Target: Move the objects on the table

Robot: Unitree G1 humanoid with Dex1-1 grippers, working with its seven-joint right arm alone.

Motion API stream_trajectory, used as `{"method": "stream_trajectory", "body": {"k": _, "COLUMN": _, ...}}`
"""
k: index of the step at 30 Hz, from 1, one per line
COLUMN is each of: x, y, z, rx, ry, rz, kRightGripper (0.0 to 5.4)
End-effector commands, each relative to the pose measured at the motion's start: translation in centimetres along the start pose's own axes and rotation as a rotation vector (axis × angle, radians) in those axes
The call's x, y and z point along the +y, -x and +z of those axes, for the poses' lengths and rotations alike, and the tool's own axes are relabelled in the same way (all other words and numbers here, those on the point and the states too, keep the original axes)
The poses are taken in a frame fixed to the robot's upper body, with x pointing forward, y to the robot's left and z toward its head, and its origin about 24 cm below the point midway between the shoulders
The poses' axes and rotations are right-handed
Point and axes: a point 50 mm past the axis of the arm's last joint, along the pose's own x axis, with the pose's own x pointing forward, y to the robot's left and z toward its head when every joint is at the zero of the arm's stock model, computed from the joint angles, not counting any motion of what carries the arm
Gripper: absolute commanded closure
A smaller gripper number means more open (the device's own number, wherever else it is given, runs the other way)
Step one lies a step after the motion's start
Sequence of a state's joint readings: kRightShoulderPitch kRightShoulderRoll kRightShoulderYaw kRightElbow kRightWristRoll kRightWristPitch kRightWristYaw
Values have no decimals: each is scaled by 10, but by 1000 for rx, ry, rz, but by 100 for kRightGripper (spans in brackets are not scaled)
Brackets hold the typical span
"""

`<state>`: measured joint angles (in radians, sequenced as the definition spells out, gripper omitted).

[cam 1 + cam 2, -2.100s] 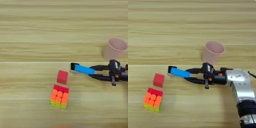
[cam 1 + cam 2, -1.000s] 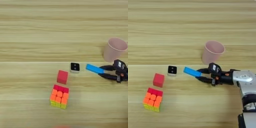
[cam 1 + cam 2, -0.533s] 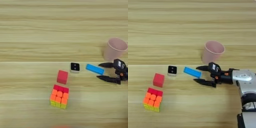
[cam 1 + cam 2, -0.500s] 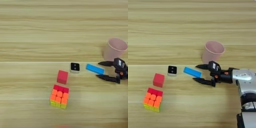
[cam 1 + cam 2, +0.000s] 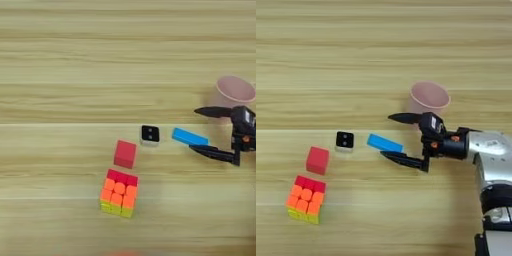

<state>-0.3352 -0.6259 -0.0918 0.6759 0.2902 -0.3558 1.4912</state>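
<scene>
The table (image 5: 356, 60) is light wood with long lines running across it. The right gripper (image 5: 390, 136) comes in from the right side on a silver arm (image 5: 491, 147). Its 2 black fingers (image 5: 403, 161) are spread wide apart, and nothing is held between them. One finger points left just in front of the pink cup (image 5: 428, 98). The other finger points left lower down, and its tip is just in front of the middle of the flat blue bar (image 5: 385, 143). The blue bar lies flat on the table, a little tilted, with its left end higher in the picture. I cannot tell if the lower finger touches the bar or only comes very close. Just to the left of the bar sits the tiny white block (image 5: 344, 141), with its black face turned up. It is near the bar but apart from it. Further left and a bit lower is the small red cube (image 5: 317, 160). Right below the red cube is the puzzle cube (image 5: 305, 199), with a red row on top, orange in the middle and yellow at the bottom. The red cube and the puzzle cube are very close together. The pink cup stands upright near the right side, behind the gripper, with its open mouth facing up.
</scene>
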Motion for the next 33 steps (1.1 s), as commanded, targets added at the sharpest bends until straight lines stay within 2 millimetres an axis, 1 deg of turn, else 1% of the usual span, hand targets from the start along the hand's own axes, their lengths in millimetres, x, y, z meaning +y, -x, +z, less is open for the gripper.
{"method": "stream_trajectory", "body": {"k": 1, "x": -15, "y": 10, "z": 44, "rx": -104, "ry": 128, "rz": -48, "kRightGripper": 3}}
{"method": "stream_trajectory", "body": {"k": 7, "x": -16, "y": 17, "z": 69, "rx": -256, "ry": 123, "rz": -74, "kRightGripper": 3}}
{"method": "stream_trajectory", "body": {"k": 10, "x": -22, "y": 23, "z": 80, "rx": -337, "ry": 121, "rz": -128, "kRightGripper": 3}}
{"method": "stream_trajectory", "body": {"k": 15, "x": -28, "y": 31, "z": 89, "rx": -388, "ry": 128, "rz": -183, "kRightGripper": 3}}
{"method": "stream_trajectory", "body": {"k": 24, "x": -42, "y": 50, "z": 85, "rx": -411, "ry": 104, "rz": -277, "kRightGripper": 3}}
{"method": "stream_trajectory", "body": {"k": 30, "x": -52, "y": 71, "z": 74, "rx": -401, "ry": 66, "rz": -355, "kRightGripper": 3}}
{"method": "stream_trajectory", "body": {"k": 33, "x": -54, "y": 80, "z": 70, "rx": -402, "ry": 55, "rz": -374, "kRightGripper": 3}}
